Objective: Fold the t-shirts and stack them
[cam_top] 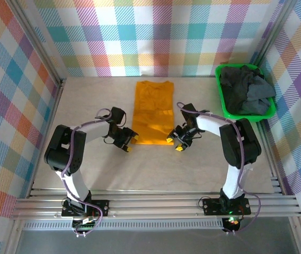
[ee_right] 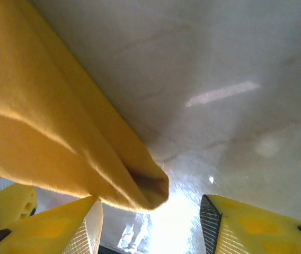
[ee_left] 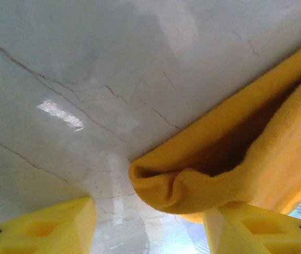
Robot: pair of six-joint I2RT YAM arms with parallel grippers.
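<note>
Mustard t-shirt corners between spread jaws

Left wrist view: mustard shirt runs off the right edge; left gripper finger bases cut by the bottom edge. Right wrist view: same shirt cut off left and top. Top view: dark shirts heaped in green basket, count unclear.
</note>
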